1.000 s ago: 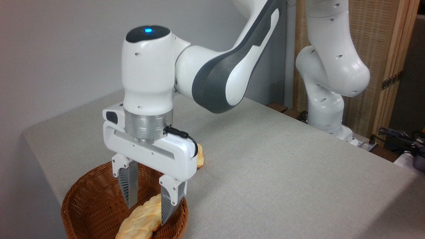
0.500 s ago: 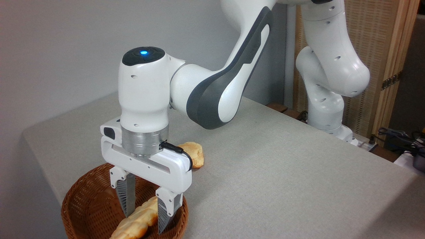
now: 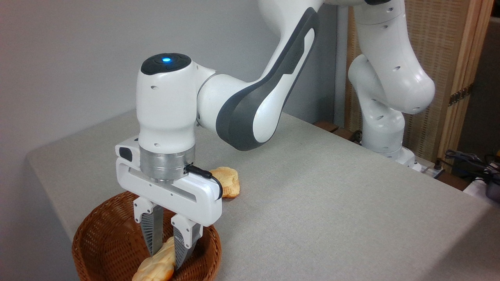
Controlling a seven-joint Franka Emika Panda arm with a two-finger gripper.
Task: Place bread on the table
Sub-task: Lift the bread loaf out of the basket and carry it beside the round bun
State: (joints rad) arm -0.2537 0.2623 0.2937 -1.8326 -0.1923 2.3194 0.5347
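Note:
The bread, a long golden-tan loaf with ridges, lies tilted inside the brown wicker basket at the lower left. My gripper reaches down into the basket and its two fingers are closing around the loaf's upper end. The loaf's lower end runs to the bottom edge of the picture. The table, covered in light grey cloth, stretches to the right of the basket.
A small round golden bun lies on the table just behind my gripper's body. My arm's base stands at the table's far right edge, with cables beyond it. A wooden screen rises behind.
My gripper has gone lower into the basket and a little left. Its fingers, wide apart around the loaf before, are now closing onto it.

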